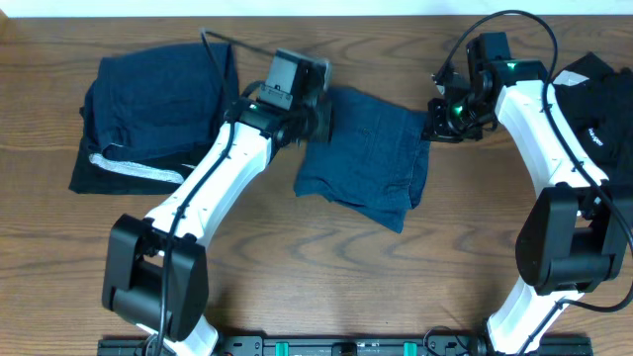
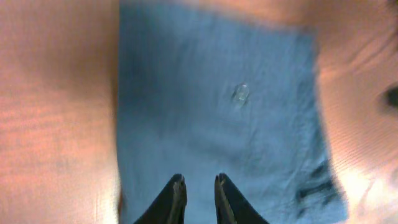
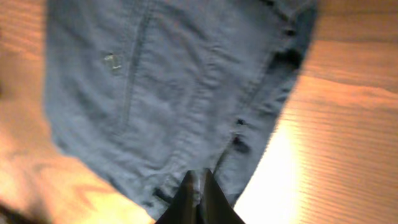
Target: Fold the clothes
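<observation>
My left gripper [image 2: 200,194] hangs with a narrow gap and nothing between the fingers, well above the navy shorts [image 1: 366,148] at their 10 o'clock corner. My right gripper [image 3: 200,186] is pinched almost together at their 2 o'clock edge; I cannot tell whether it holds cloth. I judge both are set at opposite ends to square the fold. The shorts lie folded mid-table [image 1: 326,287], with a dark stack [image 1: 148,109] at 9 o'clock and a black garment [image 1: 605,94] at 3.
</observation>
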